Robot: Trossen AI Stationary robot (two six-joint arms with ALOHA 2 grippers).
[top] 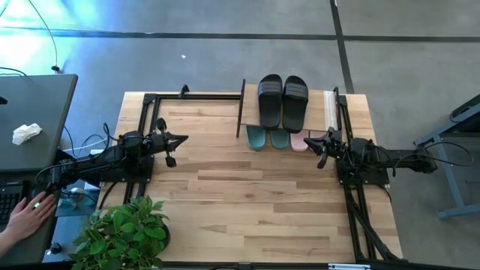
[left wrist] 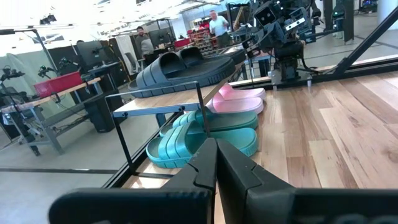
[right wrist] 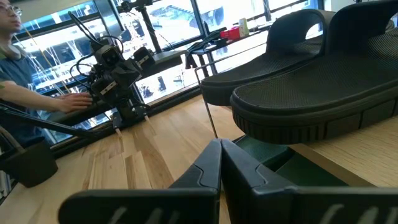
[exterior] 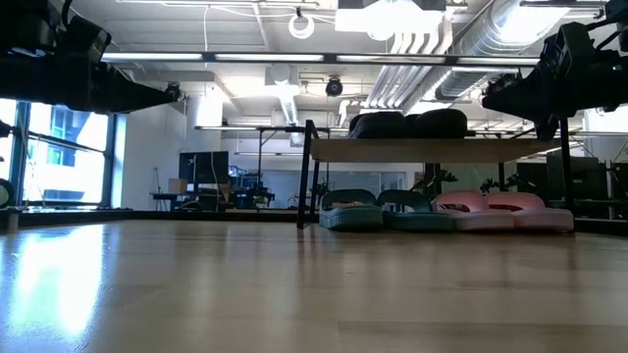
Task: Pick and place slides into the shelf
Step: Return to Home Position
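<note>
**Both hands shut and empty; six slides at the shelf**

The shelf (top: 322,112) stands at the far edge of the table (top: 247,202), right of its middle, with its right side frame close to the black rail along the table's right side. The black pair (top: 283,101) lies side by side on the plank top, towards its left half, toes overhanging the far edge. Under the plank sit the green pair (top: 268,139) on the left and the pink pair (top: 307,140) on the right, in one row, their ends poking out past the plank's front edge.

The right hand (top: 315,145) hovers above the table just beside the shelf's right front corner, near the outer pink slide but not touching it. Its fingers are pressed together and grip nothing. The left hand (top: 178,139) hangs over the table's left part, well apart from the shelf, its fingers likewise closed on nothing.

Between the two hands, and from the shelf's front to the near edge, lies open wood. A potted plant (top: 124,232) overlaps the near left corner. A person's hand (top: 26,210) rests off the table's left edge.
</note>
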